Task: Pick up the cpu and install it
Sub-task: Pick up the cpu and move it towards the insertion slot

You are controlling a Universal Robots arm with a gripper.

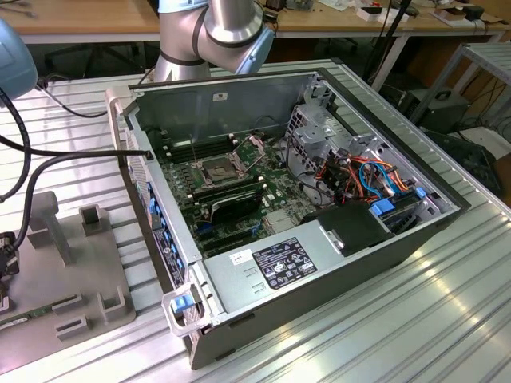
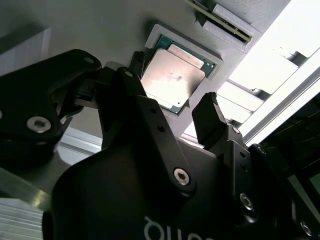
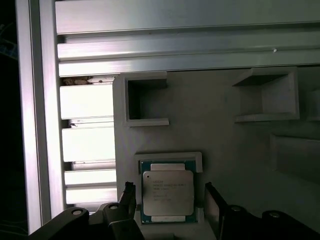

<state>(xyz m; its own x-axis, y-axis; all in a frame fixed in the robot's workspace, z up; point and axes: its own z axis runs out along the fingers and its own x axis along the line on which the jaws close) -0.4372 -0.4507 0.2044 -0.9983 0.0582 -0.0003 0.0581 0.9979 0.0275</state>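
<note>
Ribbed metal table [image 1: 447, 319] carries an open case [image 1: 215, 108] in the exterior view. A socket [image 1: 214, 170] sits on the board inside. A grey tray [image 1: 88, 271] lies at the exterior view's left of the case, and the arm [image 1: 215, 32] stands behind it.

Second wrist view: the cpu [image 2: 172, 80] lies flat in a square recess of the tray [image 2: 100, 30]. The gripper [image 2: 172, 84] is over it, with black fingers [image 2: 210, 120] spread wide, one on each side.

First wrist view: the cpu [image 3: 167, 192] is in its recess on the tray [image 3: 215, 130], silver top up. The gripper [image 3: 170, 197] straddles it with fingers [image 3: 214, 205] apart and a gap showing at both sides. The table [image 3: 175, 45] lies beyond the tray.
</note>
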